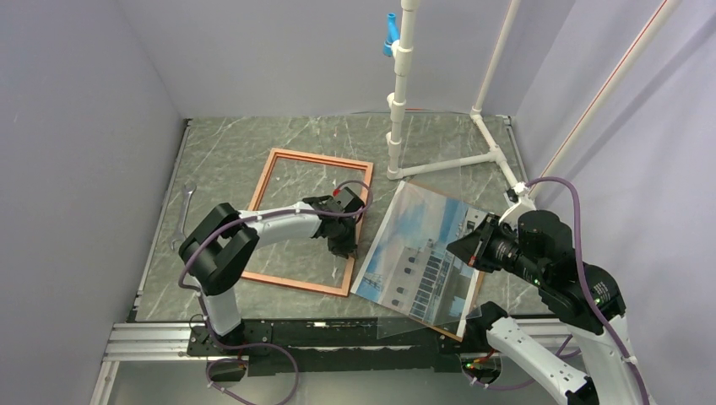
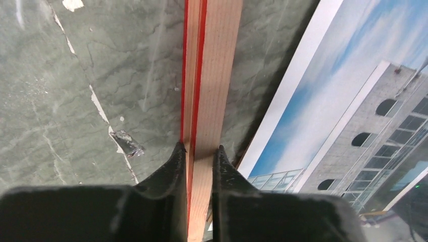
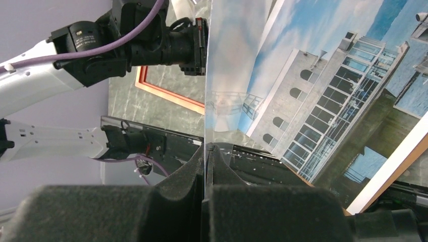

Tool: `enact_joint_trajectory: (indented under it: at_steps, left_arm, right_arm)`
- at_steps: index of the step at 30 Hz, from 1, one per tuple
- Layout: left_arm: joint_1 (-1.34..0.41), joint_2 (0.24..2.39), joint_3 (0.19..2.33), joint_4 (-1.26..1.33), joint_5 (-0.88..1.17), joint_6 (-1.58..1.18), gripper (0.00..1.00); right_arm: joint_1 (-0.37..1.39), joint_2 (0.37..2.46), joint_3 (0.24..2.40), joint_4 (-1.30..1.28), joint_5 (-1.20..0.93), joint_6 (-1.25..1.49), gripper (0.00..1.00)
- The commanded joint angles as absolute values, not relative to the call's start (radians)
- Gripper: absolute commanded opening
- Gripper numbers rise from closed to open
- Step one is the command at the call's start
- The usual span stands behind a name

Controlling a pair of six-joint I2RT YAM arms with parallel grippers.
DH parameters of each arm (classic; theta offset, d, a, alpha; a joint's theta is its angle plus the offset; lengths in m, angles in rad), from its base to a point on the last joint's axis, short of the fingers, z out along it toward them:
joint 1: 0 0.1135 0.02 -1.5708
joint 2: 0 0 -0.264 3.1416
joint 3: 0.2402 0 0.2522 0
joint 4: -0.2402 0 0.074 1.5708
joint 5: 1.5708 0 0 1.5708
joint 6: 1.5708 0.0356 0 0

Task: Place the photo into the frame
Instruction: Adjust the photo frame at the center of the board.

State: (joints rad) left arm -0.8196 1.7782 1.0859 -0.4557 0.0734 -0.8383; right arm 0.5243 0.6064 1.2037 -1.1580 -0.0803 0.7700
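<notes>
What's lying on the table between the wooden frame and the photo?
Nothing, only a narrow strip of bare green table parts the frame from the photo. The left wrist view shows it close up; the top view agrees.

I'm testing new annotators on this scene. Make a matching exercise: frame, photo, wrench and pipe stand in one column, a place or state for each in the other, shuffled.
Things:
1. frame
2. photo
3. wrench
4. pipe stand

Places or states:
A. lying by the left edge of the table
B. white, standing at the far side
C. clamped on its right rail by the left gripper
D. picture side up, right of the frame

Pairs: 1-C, 2-D, 3-A, 4-B
</notes>
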Motion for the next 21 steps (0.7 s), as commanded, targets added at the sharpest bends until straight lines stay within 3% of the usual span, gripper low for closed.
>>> enact_joint_trajectory:
  at_steps: [1,11,21]
  left_arm:
    - [-0.789,1.842,1.154,-0.478,0.057,-0.823,0.03]
    - [-0.701,1.922,1.272,-0.504,0.065,-0.802,0.00]
    - [-0.686,1.942,1.286,-0.365,0.143,-0.947,0.00]
  right_arm:
    - [0.524,0.589,1.236,-1.150,-0.056,0.755,0.00]
    - [0.525,0.576,1.222,-1.144,-0.035,0.755,0.00]
    - [0.525,0.575,1.204,-1.123,-0.043,0.756,0.00]
